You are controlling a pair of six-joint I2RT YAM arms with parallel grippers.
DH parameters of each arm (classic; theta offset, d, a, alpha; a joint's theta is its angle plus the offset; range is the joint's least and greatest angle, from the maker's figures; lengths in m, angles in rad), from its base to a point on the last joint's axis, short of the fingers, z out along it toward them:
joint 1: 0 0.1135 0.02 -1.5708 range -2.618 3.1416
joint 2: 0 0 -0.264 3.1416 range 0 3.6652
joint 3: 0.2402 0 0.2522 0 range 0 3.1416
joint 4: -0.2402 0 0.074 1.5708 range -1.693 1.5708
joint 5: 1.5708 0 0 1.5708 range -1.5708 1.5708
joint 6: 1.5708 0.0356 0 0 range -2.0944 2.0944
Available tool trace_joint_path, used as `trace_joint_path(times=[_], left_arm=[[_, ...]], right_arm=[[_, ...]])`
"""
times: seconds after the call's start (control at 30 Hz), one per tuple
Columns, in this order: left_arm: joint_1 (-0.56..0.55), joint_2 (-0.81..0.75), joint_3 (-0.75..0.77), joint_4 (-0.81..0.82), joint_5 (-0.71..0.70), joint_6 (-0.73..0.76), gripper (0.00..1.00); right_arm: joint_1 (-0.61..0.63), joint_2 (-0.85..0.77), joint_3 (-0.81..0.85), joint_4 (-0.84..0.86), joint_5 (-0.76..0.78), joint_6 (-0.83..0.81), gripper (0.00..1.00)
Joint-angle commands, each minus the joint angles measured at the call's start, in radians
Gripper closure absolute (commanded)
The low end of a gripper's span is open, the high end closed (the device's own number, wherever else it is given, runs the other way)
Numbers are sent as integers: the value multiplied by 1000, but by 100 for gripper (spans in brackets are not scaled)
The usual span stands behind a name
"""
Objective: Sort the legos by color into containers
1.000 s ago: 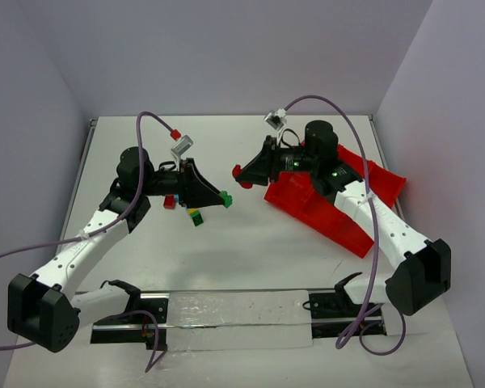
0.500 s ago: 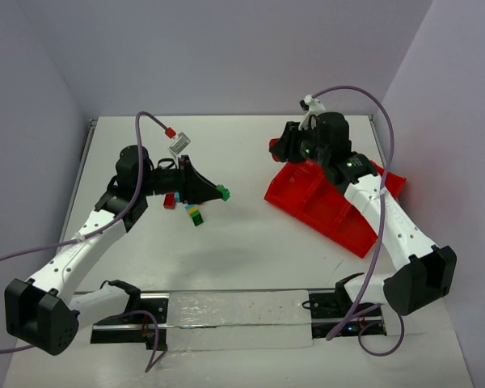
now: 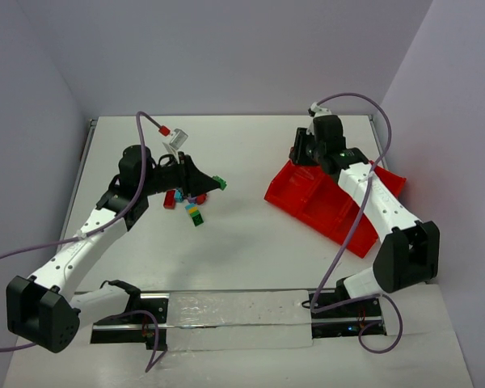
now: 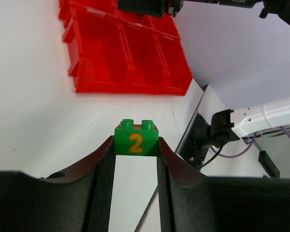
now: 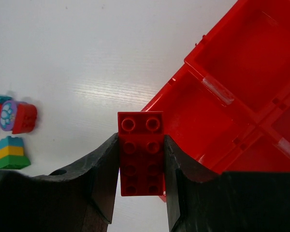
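The right gripper (image 5: 141, 141) was clamped on a long red brick (image 5: 140, 159), gripping its two long sides, with the studded end poking out past the fingertips. The red tray (image 5: 241, 72) lay just beyond and to the right of those tips. The brick hung over the tray's outer edge, not squarely over a compartment. To do this step well, the gripper probably needed to go a little further over the nearest compartment and come down low. Only then should it let go, so the brick would not bounce off the rim onto the table (image 3: 250, 242). The left gripper (image 4: 135, 145) was closed on a green brick (image 4: 136, 140) marked with a 2, pinched by its sides at the very fingertips. From there the tray sat well ahead, across bare table. With so shallow a hold, a slow, level carry looked wise, and to a different compartment from the red one. The loose bricks (image 3: 187, 204) lay just below and behind the left gripper's tips
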Motion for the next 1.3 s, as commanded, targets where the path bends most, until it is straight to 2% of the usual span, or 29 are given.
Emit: trace_joint_path(times=[0.0,0.23,0.7,0.83,0.9,1.07,1.27], left_arm=[[4,21,61,-50,-102,8,100],[4,43,60,-94,-213,-2,100],[2,60,59,-106,-211,2,100],[2,63,63,-108,-206,1,100],[2,62,64,-107,-207,-1,100],[2,60,78,-108,-207,-1,100],[2,68,89,-106,-187,-1,100]], right_arm=[[-10,28,37,1,54,-25,100],[-21,36,-35,46,73,3,100],[-27,92,-57,71,96,35,98],[-28,134,-48,61,106,43,84],[-27,144,-49,61,115,47,63],[-27,166,-34,51,127,50,31],[-27,141,10,0,101,44,22]])
